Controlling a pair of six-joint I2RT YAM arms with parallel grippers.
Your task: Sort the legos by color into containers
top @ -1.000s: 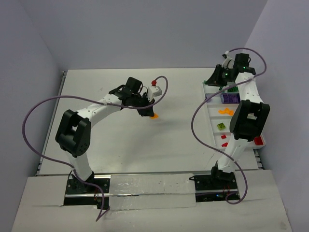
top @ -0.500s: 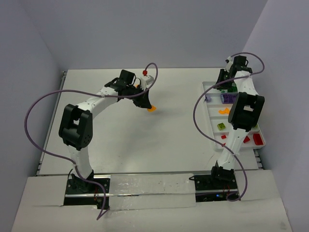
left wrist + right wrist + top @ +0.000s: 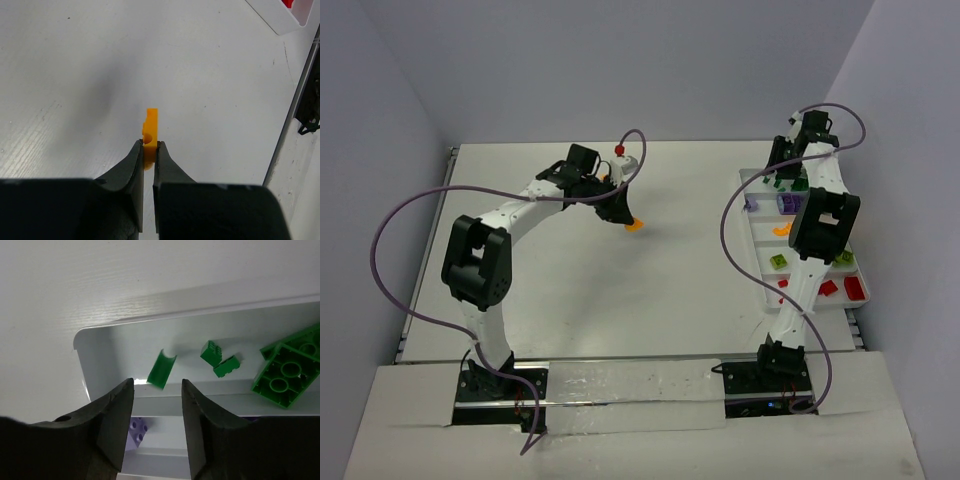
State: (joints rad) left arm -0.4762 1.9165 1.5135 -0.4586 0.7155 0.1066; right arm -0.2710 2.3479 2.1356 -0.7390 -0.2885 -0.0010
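The tray (image 3: 762, 240) is lying along the right side of the table (image 3: 570, 300), its compartments running from far to near.

The right gripper (image 3: 157, 385) is hovering over the farthest compartment with its jaws standing apart. A curved green brick (image 3: 162, 369) is showing between them, touching neither finger; whether it is resting on the floor or in the air I cannot tell. Two small green bricks (image 3: 211, 352) are lying just beside each other further in, and a big green brick (image 3: 287, 372) is lying studs-down near the edge of the wrist view. Only green is showing in this compartment.

The next compartment is holding purple bricks (image 3: 788, 203), with one small purple one apart by the left wall. After that, orange bricks (image 3: 782, 229) are sitting partly hidden under the right arm. Then lime bricks (image 3: 778, 262) are lying, one toward each side. The nearest compartment is holding red bricks (image 3: 857, 289), several small ones at the left and larger ones at the right.

The left gripper (image 3: 149, 145) is pinching an orange brick (image 3: 151, 120) by its near end, jaws clamped tight on it. The brick is sticking out past the fingertips over the middle of the table, well apart from the tray. Whether it is touching the table I cannot tell.
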